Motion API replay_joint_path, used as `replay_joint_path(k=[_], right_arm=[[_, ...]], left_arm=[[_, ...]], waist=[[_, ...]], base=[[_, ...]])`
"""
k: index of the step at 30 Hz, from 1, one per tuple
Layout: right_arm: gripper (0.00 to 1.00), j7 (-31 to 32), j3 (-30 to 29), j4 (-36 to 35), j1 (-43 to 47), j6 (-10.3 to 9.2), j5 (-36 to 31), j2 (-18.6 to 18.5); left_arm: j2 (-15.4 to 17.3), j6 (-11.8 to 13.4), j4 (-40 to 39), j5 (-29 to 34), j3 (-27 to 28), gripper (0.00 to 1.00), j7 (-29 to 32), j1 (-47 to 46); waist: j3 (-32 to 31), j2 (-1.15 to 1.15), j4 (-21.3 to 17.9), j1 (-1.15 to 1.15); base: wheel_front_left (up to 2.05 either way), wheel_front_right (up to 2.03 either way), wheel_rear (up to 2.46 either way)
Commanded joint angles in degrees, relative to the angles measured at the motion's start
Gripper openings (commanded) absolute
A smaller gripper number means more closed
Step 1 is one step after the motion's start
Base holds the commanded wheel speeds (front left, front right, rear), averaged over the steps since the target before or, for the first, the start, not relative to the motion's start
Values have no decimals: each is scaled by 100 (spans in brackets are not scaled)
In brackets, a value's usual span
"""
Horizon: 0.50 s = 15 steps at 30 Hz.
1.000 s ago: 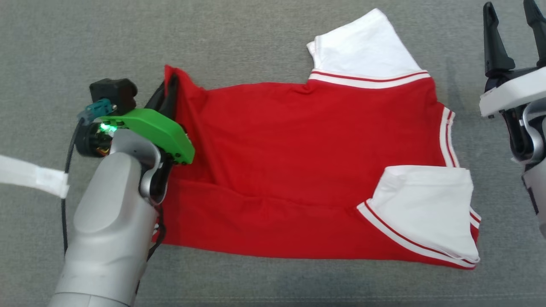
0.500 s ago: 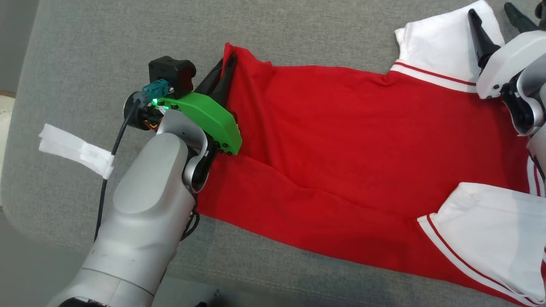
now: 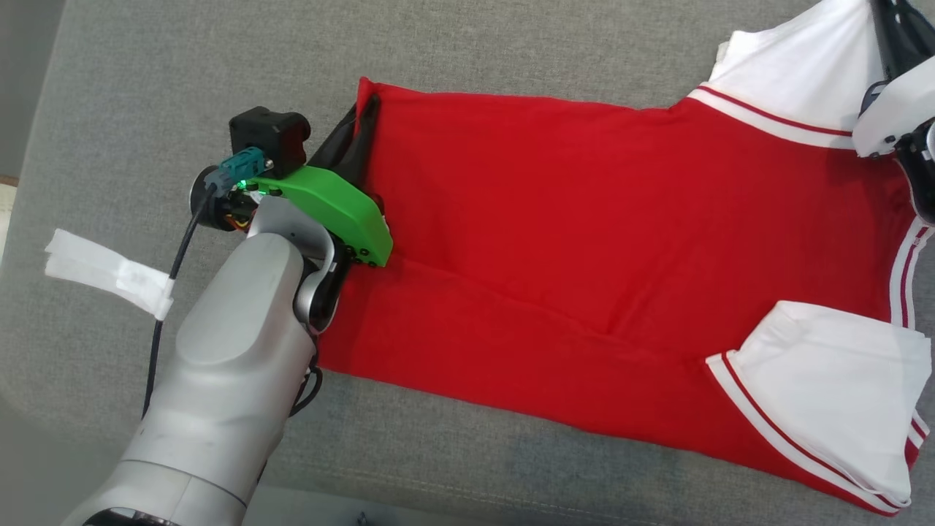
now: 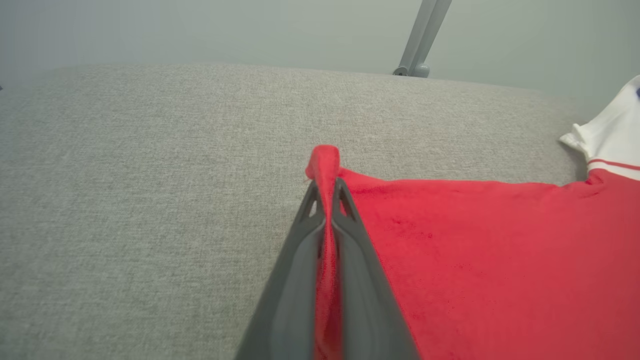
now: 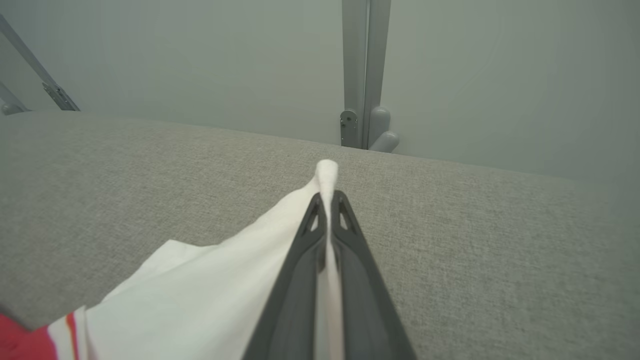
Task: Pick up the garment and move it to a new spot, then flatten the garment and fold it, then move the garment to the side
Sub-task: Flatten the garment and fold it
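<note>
Garment [image 3: 584,241] on grey cushion [image 3: 182,73]; L gripper [image 4: 327,190] clamped on its 10 o'clock corner [image 3: 365,89], R gripper [image 5: 327,200] pinching 1 o'clock sleeve [image 3: 796,73].

Red, white-sleeved garment [image 3: 584,241], folded lengthwise, mostly flat on grey upholstery [image 3: 219,73], both far corners pinched upward.

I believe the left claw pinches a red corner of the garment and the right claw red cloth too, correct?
Not quite: the right wrist view shows the right claw pinching white sleeve cloth. The left claw does pinch a red corner of the garment.
</note>
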Motion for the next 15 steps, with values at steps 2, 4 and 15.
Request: replay_joint_path(k=[2, 4, 15], right_arm=[[0, -182, 7, -174, 49, -10, 87, -98], [0, -249, 47, -334, 186, -9, 143, -129], [0, -324, -518, -2309, 1719, -9, -106, 32]], left_arm=[[130, 51, -34, -84, 81, 0, -93, 40], [208, 57, -75, -108, 118, 0, -128, 129], [729, 122, -823, -362, 342, 0, -242, 1085]], waist=[[-208, 0, -201, -1], [-291, 0, -295, -1], [-567, 0, -802, -1]], base=[[0, 0, 0], [0, 0, 0], [0, 0, 0]])
